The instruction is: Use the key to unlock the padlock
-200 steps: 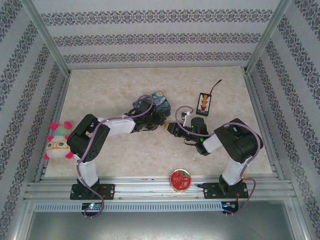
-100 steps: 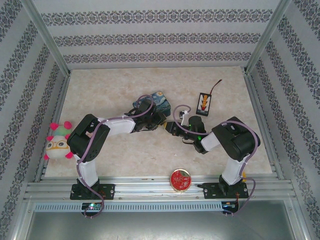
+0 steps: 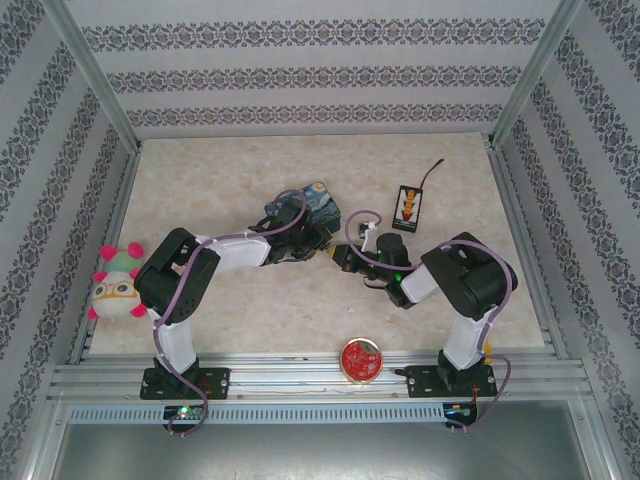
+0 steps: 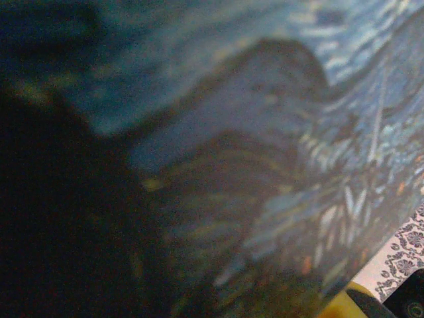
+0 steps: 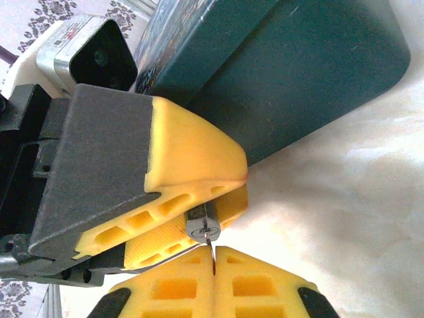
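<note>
Right wrist view: the left hand (image 5: 244, 187) clamps the padlock (image 5: 203, 229) just beside the tin (image 5: 298, 73), over the table (image 5: 344, 218); the right hand (image 5: 215, 250), pressed tight on the key (image 5: 212, 255), holds its blade tip at the lock's silver face.

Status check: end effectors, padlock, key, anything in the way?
Left end effector shut on padlock. Right end effector shut on key, tip at the keyway. Tin close behind, not blocking.
</note>
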Robot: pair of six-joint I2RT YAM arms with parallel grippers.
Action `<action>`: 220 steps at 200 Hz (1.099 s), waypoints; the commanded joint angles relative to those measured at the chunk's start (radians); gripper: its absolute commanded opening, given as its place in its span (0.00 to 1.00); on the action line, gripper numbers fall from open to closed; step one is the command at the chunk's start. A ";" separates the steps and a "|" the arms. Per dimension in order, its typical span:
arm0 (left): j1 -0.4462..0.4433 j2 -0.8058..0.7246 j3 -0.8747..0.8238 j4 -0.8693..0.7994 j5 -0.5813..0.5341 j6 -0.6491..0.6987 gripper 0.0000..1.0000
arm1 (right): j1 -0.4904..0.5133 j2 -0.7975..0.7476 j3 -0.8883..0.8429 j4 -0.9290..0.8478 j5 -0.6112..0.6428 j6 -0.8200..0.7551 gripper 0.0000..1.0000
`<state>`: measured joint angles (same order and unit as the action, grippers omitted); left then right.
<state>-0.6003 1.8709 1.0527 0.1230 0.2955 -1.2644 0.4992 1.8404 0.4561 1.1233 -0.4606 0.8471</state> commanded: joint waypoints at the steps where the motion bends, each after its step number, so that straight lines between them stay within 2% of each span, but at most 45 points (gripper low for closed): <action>1: 0.010 0.025 -0.030 0.051 0.078 -0.076 0.08 | 0.015 0.043 0.030 0.046 0.010 0.030 0.00; 21: 0.010 0.016 -0.051 0.115 0.087 -0.060 0.26 | 0.015 0.057 0.038 0.064 0.021 0.061 0.00; 32: 0.010 0.004 -0.060 0.134 0.082 -0.048 0.42 | 0.016 0.063 0.041 0.066 0.033 0.078 0.00; 53: 0.009 -0.025 -0.079 0.158 0.059 -0.016 0.65 | 0.021 0.073 0.046 0.069 0.051 0.112 0.00; 99: 0.009 -0.087 -0.136 0.221 -0.002 0.045 0.93 | 0.038 0.094 0.050 0.079 0.093 0.175 0.00; 120: 0.010 -0.121 -0.188 0.276 -0.061 0.060 0.93 | 0.045 0.097 0.050 0.087 0.105 0.194 0.00; 140: 0.011 -0.141 -0.236 0.343 -0.115 0.087 0.83 | 0.050 0.099 0.054 0.093 0.108 0.219 0.00; 164: 0.013 -0.137 -0.287 0.448 -0.154 0.107 0.77 | 0.055 0.100 0.059 0.099 0.111 0.253 0.00; 220: 0.023 -0.046 -0.384 0.786 -0.161 0.085 0.57 | 0.056 0.106 0.079 0.111 0.103 0.299 0.00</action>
<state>-0.5877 1.7844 0.6971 0.6907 0.1577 -1.1858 0.5415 1.9274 0.5102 1.1809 -0.3779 1.1122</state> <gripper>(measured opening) 0.602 0.062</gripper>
